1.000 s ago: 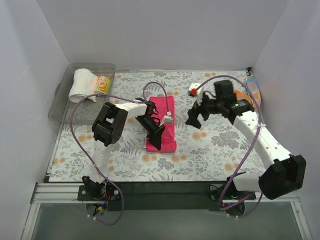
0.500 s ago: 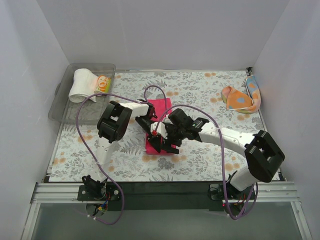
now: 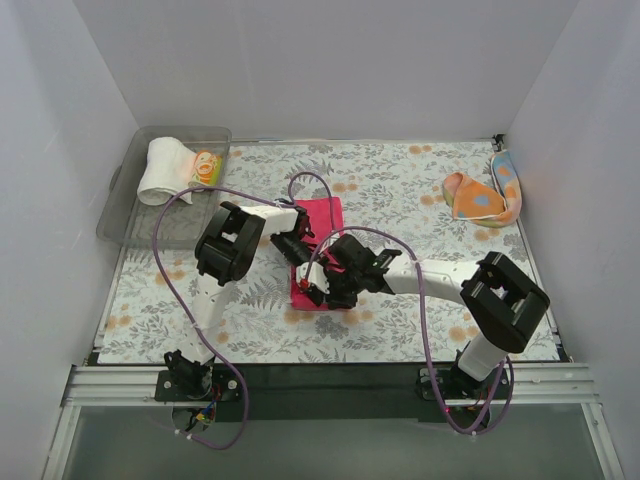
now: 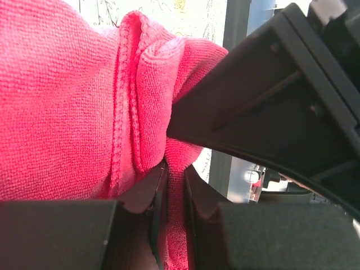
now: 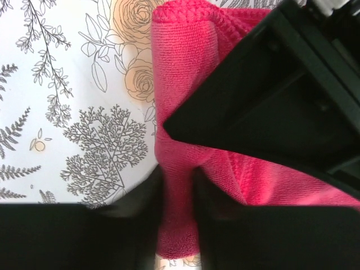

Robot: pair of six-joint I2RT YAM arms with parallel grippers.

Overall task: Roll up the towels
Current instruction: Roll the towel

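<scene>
A magenta-red towel (image 3: 325,222) lies lengthwise mid-table, its near end bunched up. My left gripper (image 3: 302,268) is shut on a fold of that end; the cloth (image 4: 175,191) is pinched tight between its jaws. Close beside it, my right gripper (image 3: 320,293) is shut on the same end, a strip of the towel (image 5: 179,197) caught between its jaws. Each wrist view shows the other gripper as a black block at the right. An orange towel with pale spots (image 3: 480,197) lies crumpled at the back right. A white rolled towel (image 3: 163,168) and a yellow patterned one (image 3: 206,167) sit in the bin.
A clear plastic bin (image 3: 130,215) stands at the back left. A grey-and-orange floral covering (image 3: 420,290) spreads over the table. White walls close in on three sides. Purple cables loop over both arms.
My right arm came down to the towel's near end and closed on it. The left gripper kept its hold and shifted slightly back.
</scene>
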